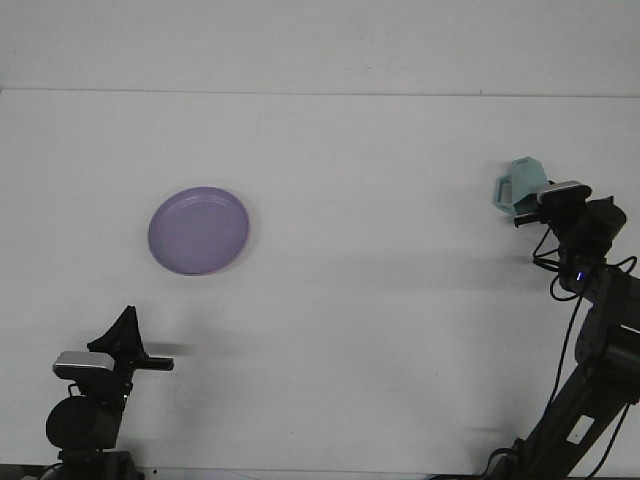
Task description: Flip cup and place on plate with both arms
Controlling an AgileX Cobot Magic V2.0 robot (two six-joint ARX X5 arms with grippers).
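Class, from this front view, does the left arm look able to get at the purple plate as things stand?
Probably yes. The purple plate lies on the left side of the table, ahead of the left gripper, with only bare tabletop between them. The cup is far right.

This looks like a robotics lab or test bench, not a home or kitchen. A plain white worktop [380, 330] fills nearly the whole view and meets a bare pale wall [320, 40] at the back. Two black robot arms with exposed cables rise from the near edge, left arm [95, 400] and right arm [590, 360]. Only a lilac plate [199, 230] and a pale teal cup [520, 185] sit out as props
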